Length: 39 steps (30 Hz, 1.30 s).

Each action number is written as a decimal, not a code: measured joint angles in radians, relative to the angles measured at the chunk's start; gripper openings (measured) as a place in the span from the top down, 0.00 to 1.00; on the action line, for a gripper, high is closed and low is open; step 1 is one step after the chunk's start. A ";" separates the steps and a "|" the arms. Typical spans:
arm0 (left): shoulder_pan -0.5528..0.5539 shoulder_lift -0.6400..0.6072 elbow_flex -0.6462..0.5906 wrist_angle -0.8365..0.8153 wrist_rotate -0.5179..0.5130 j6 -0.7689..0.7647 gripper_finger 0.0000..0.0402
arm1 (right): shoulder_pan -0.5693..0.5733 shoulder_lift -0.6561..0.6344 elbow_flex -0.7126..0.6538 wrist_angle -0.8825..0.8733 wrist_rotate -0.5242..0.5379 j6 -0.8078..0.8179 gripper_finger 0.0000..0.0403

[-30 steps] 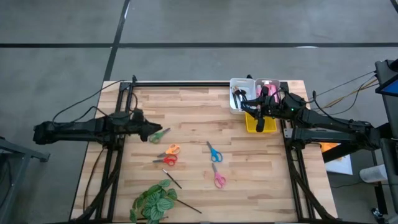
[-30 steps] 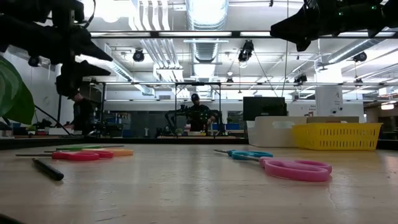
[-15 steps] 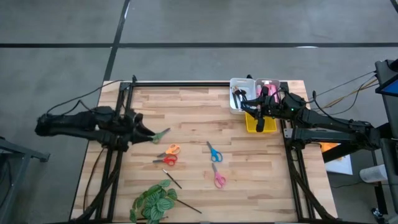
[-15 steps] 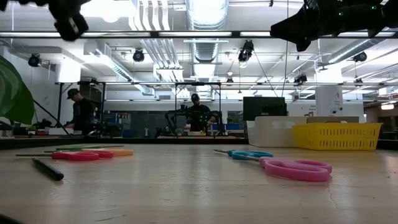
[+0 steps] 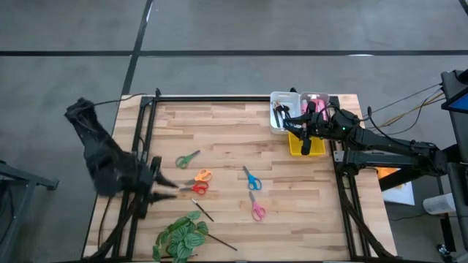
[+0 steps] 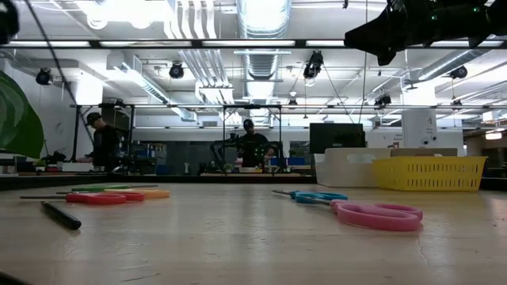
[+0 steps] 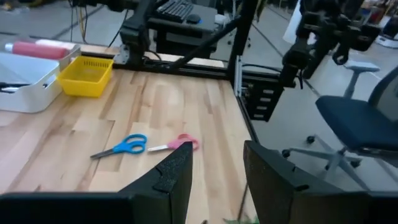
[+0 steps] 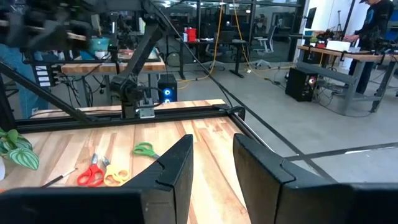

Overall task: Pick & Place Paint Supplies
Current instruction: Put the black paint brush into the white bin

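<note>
Wood worktop (image 5: 227, 131) | left claw (image 5: 170, 185) lower left, slightly parted, empty | red scissors (image 5: 195, 188) just beside its tips, centre-left | light, stiff, flat: pinch at handle loops | right claw (image 5: 304, 143) over yellow basket (image 5: 295, 149), upper right, parted, empty

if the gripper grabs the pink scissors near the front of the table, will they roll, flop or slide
The pink scissors lie flat and closed on the wooden table, so rolling seems unlikely. They look thin and rigid, probably light. Being so low, they may slide on the smooth wood if nudged rather than pinched.
</note>
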 joint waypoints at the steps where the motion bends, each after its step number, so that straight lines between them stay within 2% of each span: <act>1: -0.046 0.036 0.019 -0.004 -0.055 -0.025 0.64 | 0.000 0.000 0.000 0.000 0.000 0.001 0.72; 5: -0.178 0.172 0.099 -0.045 -0.207 -0.133 0.64 | 0.000 0.000 0.000 0.000 0.000 0.000 0.72; 10: -0.233 0.324 0.211 -0.164 -0.219 -0.285 0.64 | 0.000 0.000 0.000 0.000 0.000 0.000 0.72; 14: -0.237 0.426 0.297 -0.289 -0.134 -0.392 0.64 | 0.000 0.000 0.000 0.000 0.000 0.000 0.72; 20: -0.247 0.538 0.368 -0.389 0.064 -0.517 0.64 | 0.000 0.000 0.000 0.000 0.000 0.000 0.72; 24: -0.281 0.591 0.363 -0.361 0.155 -0.563 0.64 | 0.000 0.000 0.000 0.000 0.000 0.000 0.72; 32: -0.368 0.695 0.362 -0.256 0.185 -0.611 0.64 | 0.000 0.000 0.000 0.000 0.000 0.001 0.72; 39: -0.352 0.790 0.360 -0.212 0.316 -0.663 0.64 | 0.000 0.000 0.000 0.000 0.000 0.000 0.72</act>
